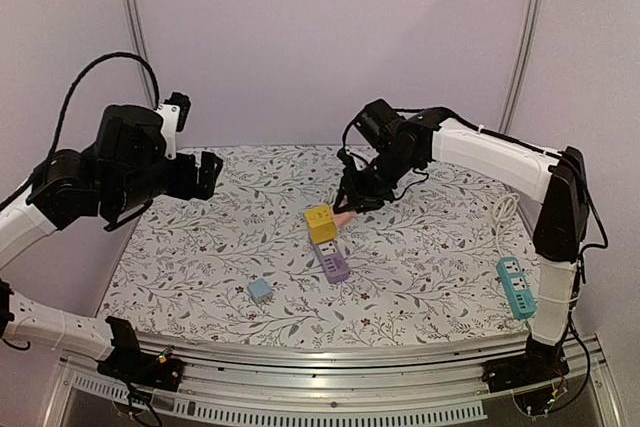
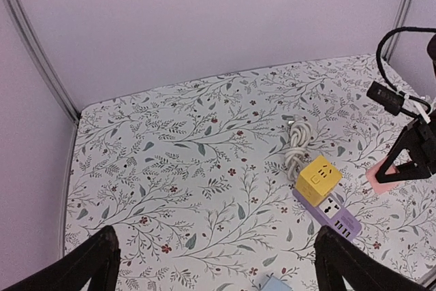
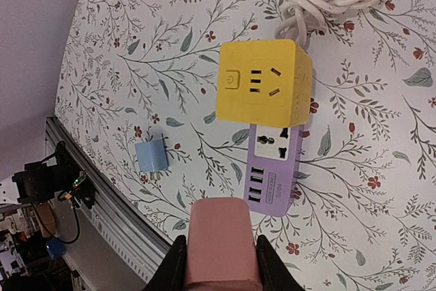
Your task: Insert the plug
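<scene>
Right gripper [image 1: 352,202]: closed onto the pink plug [image 3: 219,226], which is clamped between both fingers [image 3: 174,269]. The plug is held just beside the yellow cube socket [image 3: 264,81], on that cube's right side in the top view. Whether it touches the floral table cover [image 1: 430,277] cannot be told.

Left gripper [image 1: 207,175]: jaws spread wide, nothing held, raised over the left part of the table, well apart from the sockets.

Yellow cube: 1 face is seen to carry a squarish button, 3 short slots and angled pin holes. One end of the purple power strip [image 3: 272,168] is overlapped by the cube. On the strip, 1 universal socket in a white panel and 4 USB ports are seen. Small print beside the ports is too small to be read. No brand is legible anywhere.

Other items noted:
- a coiled white cable [image 2: 298,142] just behind the cube
- a small blue adapter [image 3: 151,156] lying alone nearer the front edge
- a teal power strip [image 1: 515,287] at the right edge
</scene>
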Robot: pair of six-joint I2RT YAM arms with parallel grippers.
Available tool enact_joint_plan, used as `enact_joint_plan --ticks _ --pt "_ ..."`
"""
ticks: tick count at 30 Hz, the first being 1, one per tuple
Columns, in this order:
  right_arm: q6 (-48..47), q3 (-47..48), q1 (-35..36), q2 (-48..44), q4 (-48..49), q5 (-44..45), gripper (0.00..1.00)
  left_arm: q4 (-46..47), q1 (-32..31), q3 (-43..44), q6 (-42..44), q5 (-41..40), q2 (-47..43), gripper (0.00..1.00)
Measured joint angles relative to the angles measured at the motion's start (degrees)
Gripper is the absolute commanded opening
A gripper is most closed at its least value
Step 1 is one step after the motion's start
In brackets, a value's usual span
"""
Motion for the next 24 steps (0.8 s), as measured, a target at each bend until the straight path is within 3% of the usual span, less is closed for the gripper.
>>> enact_joint_plan --ticks 11,24 --pt "3.0 8.2 4.0 9.4 -5.9 8.9 0.00 -4.2 0.0 -7.6 -4.2 2.0 -9.2 0.99" --pt "3.4 15.2 4.7 18.1 -10.2 14.6 0.00 -5.7 0.0 -8.9 -4.0 4.4 -11.2 0.99"
